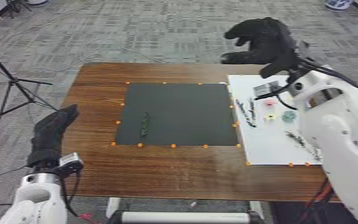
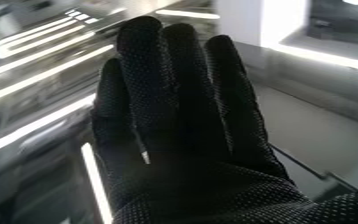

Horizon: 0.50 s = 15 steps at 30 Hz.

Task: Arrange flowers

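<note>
Head view: green stem, thin, is lying on the matte dark mat; pink flower, rounded, and twigs, spindly, are resting on the smooth white board; surface, showing brown grain. Left hand, straight-fingered, holding nothing. Risk: right arm, sweeping fast, could be scattering the twigs. Right wrist view: right hand, dotted black fabric, fingers lying straight, slightly spread, holding nothing.
</note>
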Available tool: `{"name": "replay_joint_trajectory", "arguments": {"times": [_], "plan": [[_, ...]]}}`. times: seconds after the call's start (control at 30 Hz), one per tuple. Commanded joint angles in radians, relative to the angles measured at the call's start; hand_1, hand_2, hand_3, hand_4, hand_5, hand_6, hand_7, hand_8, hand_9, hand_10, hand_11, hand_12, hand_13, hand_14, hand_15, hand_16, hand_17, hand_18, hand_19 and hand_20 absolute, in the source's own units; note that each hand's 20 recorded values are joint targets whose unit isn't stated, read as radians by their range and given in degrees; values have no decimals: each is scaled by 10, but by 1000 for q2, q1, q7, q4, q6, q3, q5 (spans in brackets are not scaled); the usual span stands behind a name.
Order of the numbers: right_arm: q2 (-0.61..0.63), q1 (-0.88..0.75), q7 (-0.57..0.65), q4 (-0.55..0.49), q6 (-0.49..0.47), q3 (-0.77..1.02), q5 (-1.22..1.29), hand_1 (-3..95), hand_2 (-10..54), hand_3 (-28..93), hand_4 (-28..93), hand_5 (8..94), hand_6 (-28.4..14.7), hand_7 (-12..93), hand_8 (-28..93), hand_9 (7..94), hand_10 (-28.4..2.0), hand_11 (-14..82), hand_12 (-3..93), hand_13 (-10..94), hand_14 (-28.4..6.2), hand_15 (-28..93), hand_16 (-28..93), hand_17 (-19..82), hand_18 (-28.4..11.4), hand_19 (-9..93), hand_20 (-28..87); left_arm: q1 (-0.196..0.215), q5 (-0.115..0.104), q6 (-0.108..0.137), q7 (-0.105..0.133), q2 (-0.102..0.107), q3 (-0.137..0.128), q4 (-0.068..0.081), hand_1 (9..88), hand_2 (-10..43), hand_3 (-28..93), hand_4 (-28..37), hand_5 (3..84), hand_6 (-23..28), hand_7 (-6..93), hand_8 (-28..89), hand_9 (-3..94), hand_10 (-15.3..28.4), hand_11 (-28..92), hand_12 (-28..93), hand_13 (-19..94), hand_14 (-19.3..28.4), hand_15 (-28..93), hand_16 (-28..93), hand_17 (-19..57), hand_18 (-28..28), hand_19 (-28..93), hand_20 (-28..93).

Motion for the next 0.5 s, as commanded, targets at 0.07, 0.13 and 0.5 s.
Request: {"name": "replay_joint_trajectory", "arguments": {"times": [0.07, 0.13, 0.5], "plan": [[128, -340, 110, 20, 22, 295, -48, 159, -95, 645, -194, 571, -33, 220, -82, 709, -151, 201, 195, 613, -165, 566, 291, 236, -263, 684, 529, 46, 8, -14, 3, -12, -21, -18, 238, -10, 720, -211, 481, 20, 183, -77, 462, 123, 195, 134, 336, 142, 110, 30, 49, 82, 22, 152], [128, -383, 137, 28, -10, 330, -61, 159, -95, 642, -193, 584, -32, 226, -82, 722, -151, 215, 202, 621, -165, 580, 297, 242, -266, 697, 536, 51, 8, -14, 4, -13, -22, -21, 238, -10, 720, -210, 482, 20, 184, -78, 463, 123, 196, 134, 338, 143, 114, 29, 49, 83, 25, 152], [86, -534, 212, 114, -57, 411, -172, 193, -95, 637, -179, 701, -25, 251, -69, 813, -137, 272, 227, 678, -149, 646, 328, 292, -270, 765, 567, 53, 39, -31, -7, -28, -19, -29, 239, -8, 718, -209, 487, 22, 184, -77, 471, 124, 202, 137, 348, 147, 130, 24, 50, 84, 27, 150]]}}
